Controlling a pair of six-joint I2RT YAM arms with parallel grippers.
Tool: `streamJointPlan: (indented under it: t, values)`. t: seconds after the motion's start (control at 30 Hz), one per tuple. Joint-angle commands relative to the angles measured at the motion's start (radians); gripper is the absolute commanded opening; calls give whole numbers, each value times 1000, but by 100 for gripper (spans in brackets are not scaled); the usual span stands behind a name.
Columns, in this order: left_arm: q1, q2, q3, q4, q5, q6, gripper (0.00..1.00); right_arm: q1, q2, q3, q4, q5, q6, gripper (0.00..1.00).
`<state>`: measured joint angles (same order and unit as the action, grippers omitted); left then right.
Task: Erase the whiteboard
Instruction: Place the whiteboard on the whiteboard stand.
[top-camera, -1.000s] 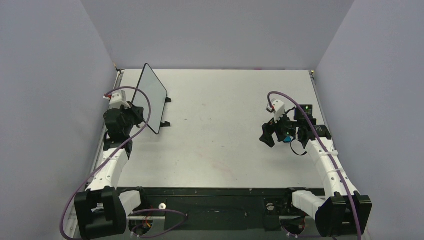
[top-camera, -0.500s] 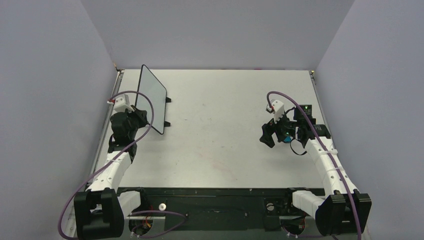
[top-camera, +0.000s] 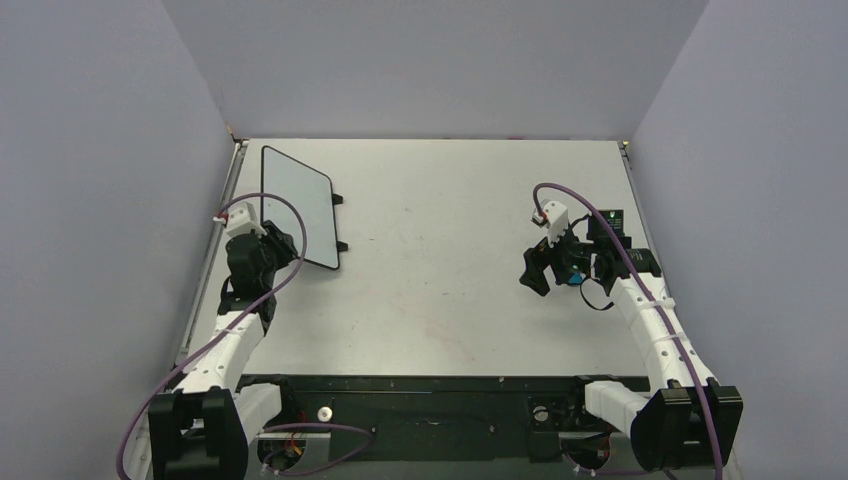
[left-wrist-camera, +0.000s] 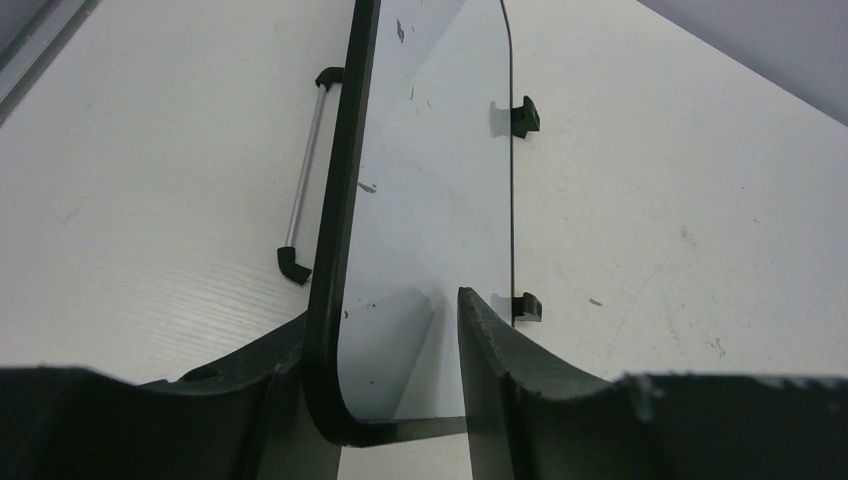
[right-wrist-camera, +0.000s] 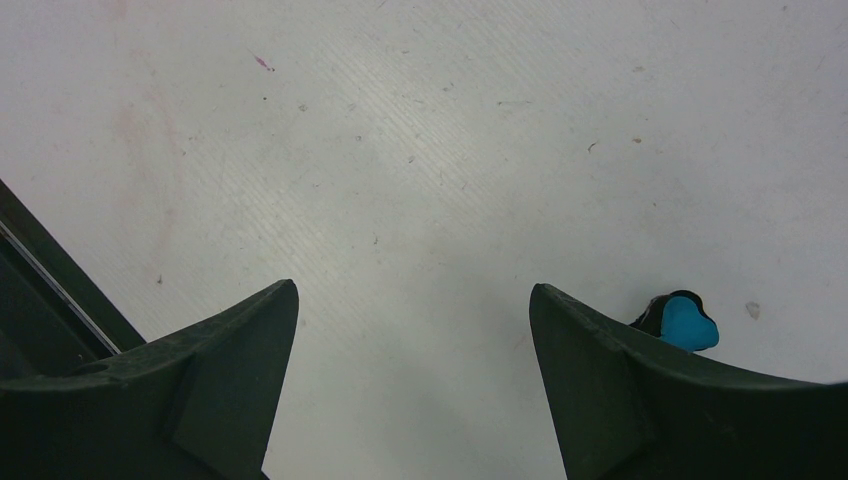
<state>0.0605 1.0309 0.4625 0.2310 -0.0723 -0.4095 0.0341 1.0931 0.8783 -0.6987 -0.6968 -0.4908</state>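
1. The whiteboard (top-camera: 297, 207) leans at a slant at the far left of the table (top-camera: 440, 300), close to the left edge, with its pale glossy face turned toward the table's middle.
2. In the left wrist view the whiteboard (left-wrist-camera: 430, 200) is seen at a slant. Its face carries only a few small dark specks, and no writing can be made out.
3. A silver rod with black ends lies behind the board, and two black feet (top-camera: 342, 246) poke out on the face side.
4. The left gripper (top-camera: 283, 243) is opening at the board's near lower corner. In its own camera the left gripper (left-wrist-camera: 385, 310) has one finger against the black rim at the back and the other finger (left-wrist-camera: 490, 370) clear of the front.
5. The right gripper (top-camera: 535, 272) hangs over the right half of the table, well apart from the board.
6. In its wrist view the right gripper (right-wrist-camera: 412, 290) has its fingers spread wide, with only bare table between them.
7. A small blue-and-black eraser (right-wrist-camera: 684, 321) lies on the table just beside the outer side of one right finger. From above the eraser (top-camera: 572, 280) shows as a spot of blue next to the black gripper body.
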Motion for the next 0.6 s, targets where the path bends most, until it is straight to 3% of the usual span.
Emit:
streamJointPlan:
  t: [0.0, 0.57]
  values:
    - [-2, -64, 50, -17, -44, -3, 40, 11, 9, 10, 8, 3, -24, 81]
    - [-1, -317, 152, -280, -30, 58, 53, 13, 26, 14, 3, 21, -32, 81]
